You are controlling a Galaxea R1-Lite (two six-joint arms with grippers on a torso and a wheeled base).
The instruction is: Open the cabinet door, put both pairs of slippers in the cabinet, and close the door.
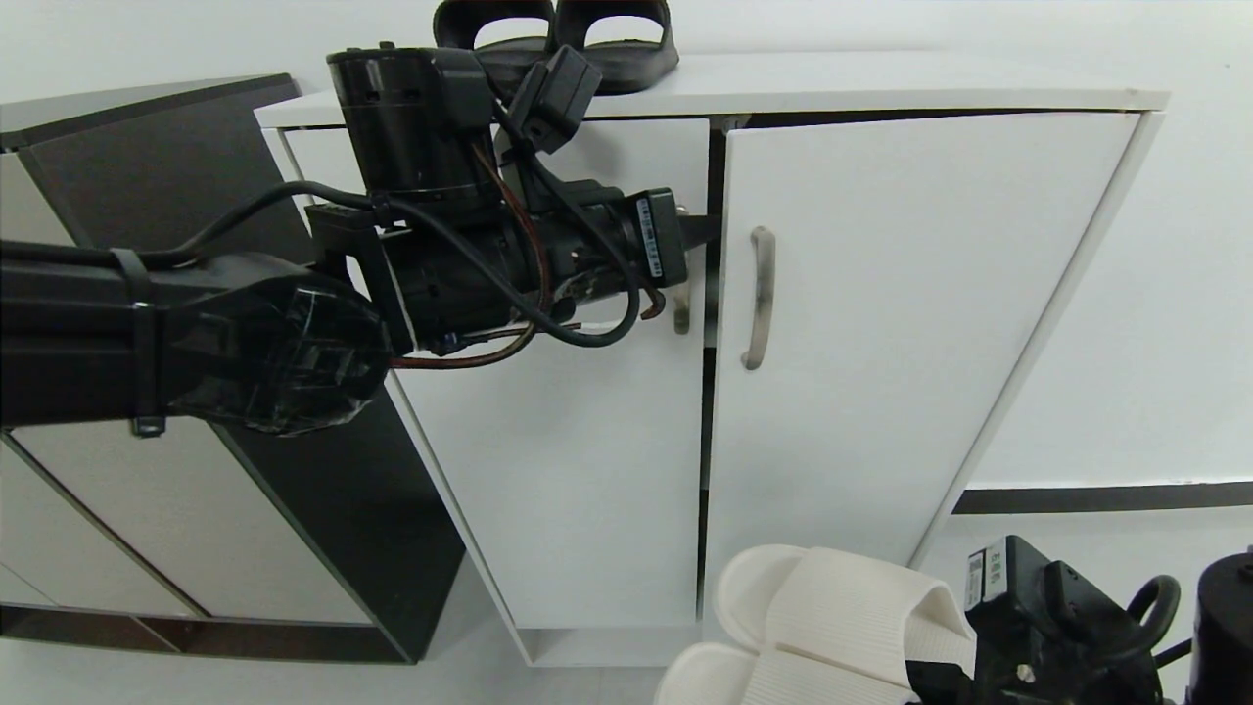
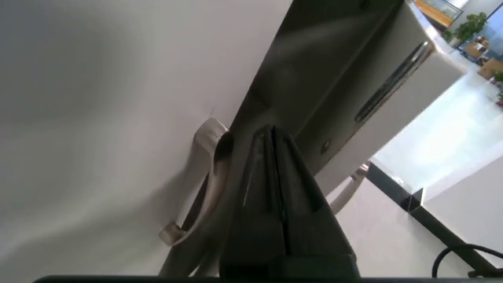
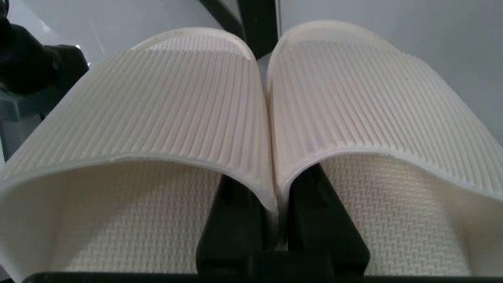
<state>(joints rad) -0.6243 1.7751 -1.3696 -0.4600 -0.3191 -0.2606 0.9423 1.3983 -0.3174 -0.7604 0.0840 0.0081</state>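
The white cabinet (image 1: pixel 881 95) is a flat-panelled laminate box with two doors, each carrying a slim, curved bar handle of brushed metal. A dark vertical gap runs between the doors. The left gripper (image 2: pixel 268 153) sits at this gap, by the right door's free edge. Its jaws are pressed flat together into one narrow black wedge. From this angle it is hard to tell whether they touch the edge or hook behind it.

On the cabinet's top board, toward the back wall, lies a pair of black slippers (image 1: pixel 607 49), smooth, with wide rounded straps, side by side.

Low in front of the right door (image 1: pixel 881 323), the right gripper (image 3: pixel 273 224) holds the pair of white slippers (image 1: pixel 832 607). Its jaws are clamped on the two inner sides, pressed together. The broad arched straps are finely ribbed and the footbeds stippled.

A dark grey cabinet (image 1: pixel 147 127) stands just beside the white one, on its left.
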